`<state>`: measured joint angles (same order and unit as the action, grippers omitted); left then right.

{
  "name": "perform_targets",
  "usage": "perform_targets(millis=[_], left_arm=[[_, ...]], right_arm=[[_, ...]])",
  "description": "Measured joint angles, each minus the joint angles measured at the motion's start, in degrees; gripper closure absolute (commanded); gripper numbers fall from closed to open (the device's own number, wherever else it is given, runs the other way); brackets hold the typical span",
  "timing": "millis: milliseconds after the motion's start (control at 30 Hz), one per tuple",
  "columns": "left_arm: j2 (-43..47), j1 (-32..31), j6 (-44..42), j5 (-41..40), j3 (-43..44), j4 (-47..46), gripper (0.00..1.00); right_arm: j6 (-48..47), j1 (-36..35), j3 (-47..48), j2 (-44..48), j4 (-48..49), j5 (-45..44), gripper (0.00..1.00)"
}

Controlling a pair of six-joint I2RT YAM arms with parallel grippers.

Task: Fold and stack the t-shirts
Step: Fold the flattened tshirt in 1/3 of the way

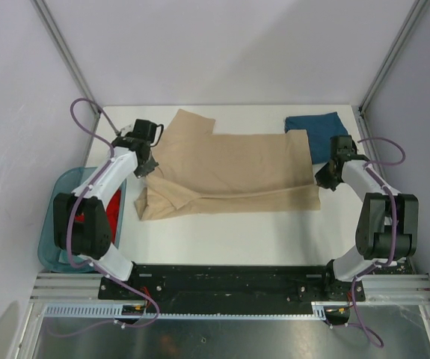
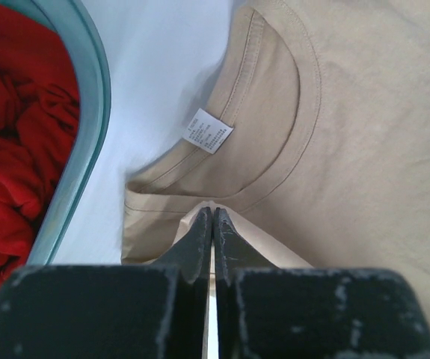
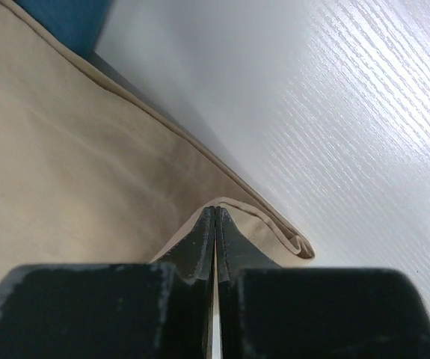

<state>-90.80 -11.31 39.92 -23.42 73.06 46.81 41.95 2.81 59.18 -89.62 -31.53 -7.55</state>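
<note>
Right now the tan shirt lies spread across the middle of the table, neck toward the left edge and bottom hem toward the right edge, with one lengthwise fold already in it, as far as I can judge from above. My left gripper is clenched on a pinch of cloth just below the collar, where the white label shows. My right gripper is clamped on the doubled hem at the shirt's near right corner. I take the step in hand to be another fold with both ends held. To do it well I would lift both ends together and only just clear of the table, hold the cloth lightly taut between the arms so that no sag forms, and carry both sides at an even pace so the edges meet squarely. On the far right corner the folded blue shirt touches the tan one, so I would avoid dragging across it. Off the left edge the red shirt waits in its bin, just beside my left arm.
</note>
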Motion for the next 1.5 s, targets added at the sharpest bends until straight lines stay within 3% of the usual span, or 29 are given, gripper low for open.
perform_targets(millis=[867, 967, 1067, 1133, 1167, 1300, 1333, 1400, 1500], left_arm=[[-3.45, 2.29, -3.45, 1.64, 1.75, -1.33, 1.00], [-4.46, 2.29, -4.09, 2.21, 2.56, -1.64, 1.00], [-5.73, 2.29, -5.16, 3.61, 3.41, -2.38, 0.91], [-6.95, 2.29, -5.97, 4.70, 4.20, -3.06, 0.81], [-7.69, 2.29, -6.54, 5.29, 4.72, -3.50, 0.76], [-10.23, 2.34, -8.63, 7.63, 7.17, -5.05, 0.39], [-10.64, 2.36, -9.31, 8.31, 7.98, -5.44, 0.35], [-10.91, 2.38, -10.40, 9.46, 9.11, -6.19, 0.35], [-9.70, 2.38, -10.93, 11.78, 8.92, -7.21, 0.46]], right_arm=[[-0.13, -1.33, 1.57, -4.59, 3.13, 0.26, 1.00], [-0.26, -1.33, 2.19, -5.53, 3.10, 0.28, 0.82], [-0.81, -1.38, 2.69, -6.25, 3.02, 0.28, 0.63], [-1.53, -1.42, 3.17, -6.38, 2.64, 0.26, 0.56], [-1.75, -1.51, 3.43, -6.38, 2.49, 0.24, 0.54], [-3.34, -1.79, 5.57, -6.16, 1.38, 0.17, 0.53], [-3.67, -2.03, 6.01, -5.81, 1.03, 0.04, 0.53], [-4.33, -2.82, 6.32, -4.61, 0.24, -0.24, 0.54], [-4.70, -5.62, 6.49, -2.21, -1.77, -1.05, 0.55]])
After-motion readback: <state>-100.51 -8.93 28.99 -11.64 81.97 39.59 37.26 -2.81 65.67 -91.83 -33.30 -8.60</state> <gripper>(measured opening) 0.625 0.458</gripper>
